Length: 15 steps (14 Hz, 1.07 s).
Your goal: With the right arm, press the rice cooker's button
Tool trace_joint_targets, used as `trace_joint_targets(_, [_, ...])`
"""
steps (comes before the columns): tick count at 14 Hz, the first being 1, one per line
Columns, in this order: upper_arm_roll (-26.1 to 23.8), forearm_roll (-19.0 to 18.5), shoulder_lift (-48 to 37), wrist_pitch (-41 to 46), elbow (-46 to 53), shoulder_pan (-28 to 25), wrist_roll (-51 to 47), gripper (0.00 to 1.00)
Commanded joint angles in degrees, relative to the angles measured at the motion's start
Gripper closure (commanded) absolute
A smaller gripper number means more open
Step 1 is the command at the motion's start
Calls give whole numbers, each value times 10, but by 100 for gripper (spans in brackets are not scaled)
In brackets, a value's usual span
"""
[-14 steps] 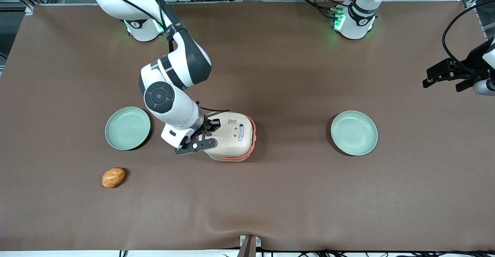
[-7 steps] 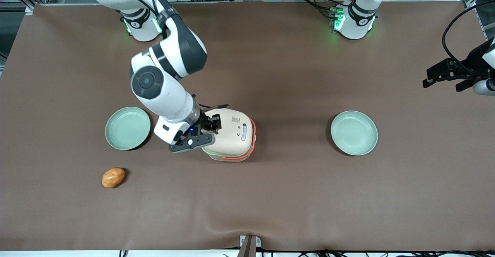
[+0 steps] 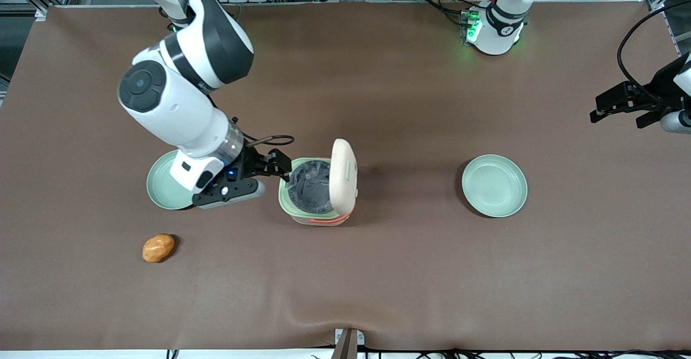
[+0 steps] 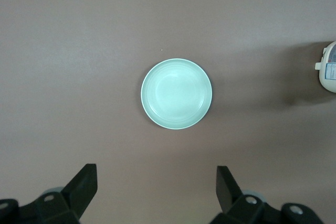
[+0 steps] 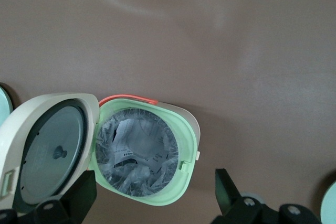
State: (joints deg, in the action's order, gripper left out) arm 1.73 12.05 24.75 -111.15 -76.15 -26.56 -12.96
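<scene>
The rice cooker (image 3: 313,217) stands mid-table with its cream lid (image 3: 344,178) swung upright. The plastic-lined silvery pot (image 3: 310,186) is bared inside the pale green rim (image 3: 283,191). The right arm (image 3: 178,94) has its gripper (image 3: 270,174) open and empty, close beside the cooker toward the working arm's end, not touching it. In the right wrist view the gripper (image 5: 155,182) hangs above the rim (image 5: 157,199), with the lid (image 5: 50,145) tipped back. The button, a small pale green tab (image 5: 183,165), sits on the rim's edge. The lid's edge (image 4: 329,69) shows in the left wrist view.
One mint-green plate (image 3: 494,185) lies toward the parked arm's end and shows in the left wrist view (image 4: 176,94). Another plate (image 3: 160,186) lies partly under my wrist. An orange-brown lump (image 3: 158,248) lies nearer the camera. A metal clamp (image 3: 348,343) marks the table's near edge.
The lid was shut a second ago, lifted slightly half a second ago, and now stands open. My gripper has drawn back off the cooker toward the working arm's end and risen.
</scene>
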Motion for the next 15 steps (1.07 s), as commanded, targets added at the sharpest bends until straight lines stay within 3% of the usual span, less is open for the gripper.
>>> trace_joint_targets(1, [-18, 3, -25, 22, -16, 26, 11, 0])
trace_joint_targets(4, [-32, -3, -46, 76, -17, 61, 13, 0])
trace_joint_targets(8, [-33, -41, -92, 167, -20, 104, 13, 0])
trace_joint_targets(13, [-33, -48, -160, 260, -20, 156, 13, 0])
trace_joint_targets(15, [-31, -69, -181, 300, -20, 171, 13, 0])
